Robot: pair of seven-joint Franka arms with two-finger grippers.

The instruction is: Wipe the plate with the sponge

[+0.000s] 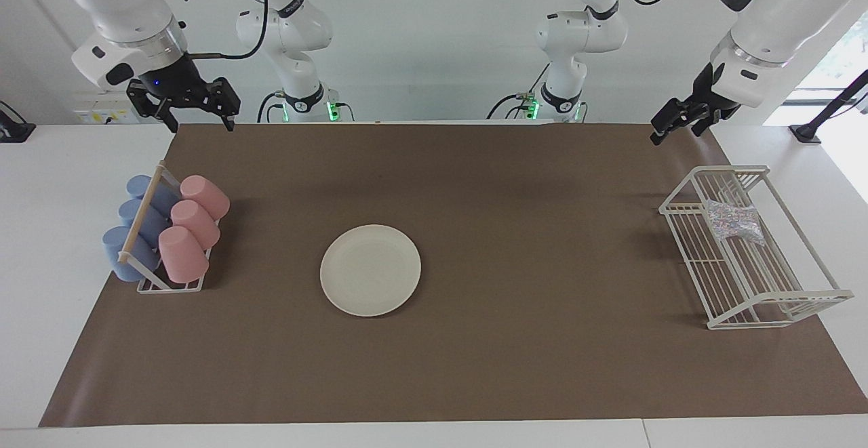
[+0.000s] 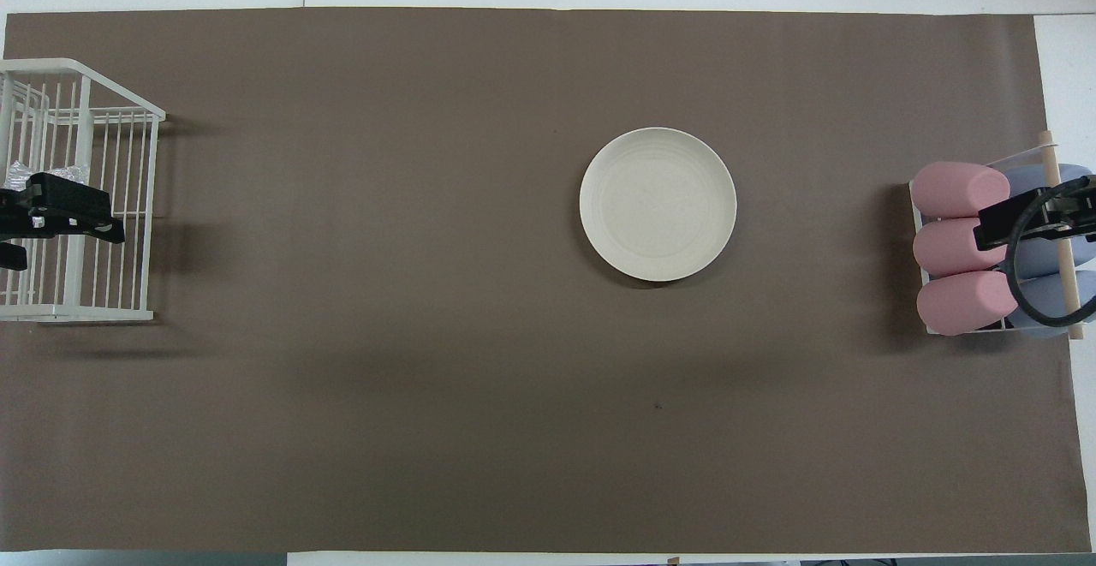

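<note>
Nothing grasped yet — both grippers, left (image 1: 671,125) and right (image 1: 198,114), hang spread and empty. Next we judge: left descends onto sponge (image 1: 733,222) (in rack (image 1: 705,258)), then plate (image 1: 370,270).

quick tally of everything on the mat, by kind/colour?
Pink cups: 3
Blue cups: 3
Cup rack: 1
Plate: 1
Sponge: 1
Wire basket: 1
Total: 10
</note>
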